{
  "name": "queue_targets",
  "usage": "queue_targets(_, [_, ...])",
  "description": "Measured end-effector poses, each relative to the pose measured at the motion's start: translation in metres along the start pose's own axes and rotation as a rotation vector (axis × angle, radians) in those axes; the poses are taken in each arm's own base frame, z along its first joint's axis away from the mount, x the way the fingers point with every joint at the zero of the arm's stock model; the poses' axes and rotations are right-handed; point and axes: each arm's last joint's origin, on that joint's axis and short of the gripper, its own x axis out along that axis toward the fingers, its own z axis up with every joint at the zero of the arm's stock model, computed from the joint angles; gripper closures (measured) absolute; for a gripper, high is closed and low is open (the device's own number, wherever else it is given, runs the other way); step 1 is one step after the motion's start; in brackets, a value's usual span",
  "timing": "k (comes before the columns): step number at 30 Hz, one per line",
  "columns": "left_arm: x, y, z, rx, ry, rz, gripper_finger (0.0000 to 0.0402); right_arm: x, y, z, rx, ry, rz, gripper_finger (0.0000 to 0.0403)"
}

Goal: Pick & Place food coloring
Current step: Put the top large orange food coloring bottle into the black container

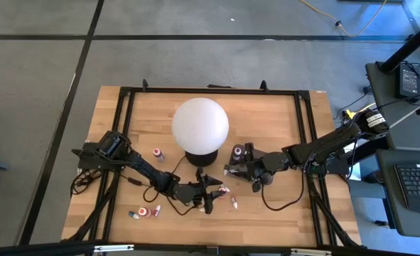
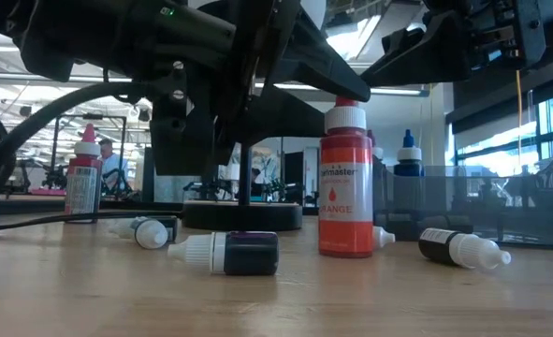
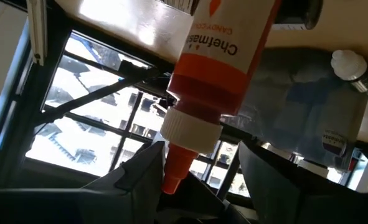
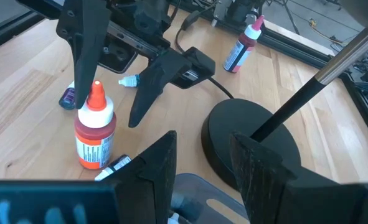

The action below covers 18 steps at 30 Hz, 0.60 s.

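Near the bench's front edge, the left gripper (image 4: 112, 93) stands released, its fingers flanking the upright orange food coloring bottle (image 4: 94, 134) without contact. Step in hand: pick approach. Next move: clench on the body, then lift.

The right gripper (image 4: 199, 165), parted and empty, waits beside the lamp base (image 4: 249, 140).

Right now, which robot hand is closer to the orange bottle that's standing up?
Left. The left gripper hangs open right over the orange food coloring bottle, fingers on either side of its tip. The right gripper sits off to the side, by the lamp base.
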Motion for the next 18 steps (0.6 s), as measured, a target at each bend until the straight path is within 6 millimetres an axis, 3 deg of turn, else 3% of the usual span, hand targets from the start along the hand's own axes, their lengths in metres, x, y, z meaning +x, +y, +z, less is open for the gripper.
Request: queue_targets(18, [-0.0001, 0.0021, -0.0028, -0.021, 0.021, 0.022, 0.0202, 0.0, 0.0, 0.0, 0.0, 0.0, 0.001, 0.0251])
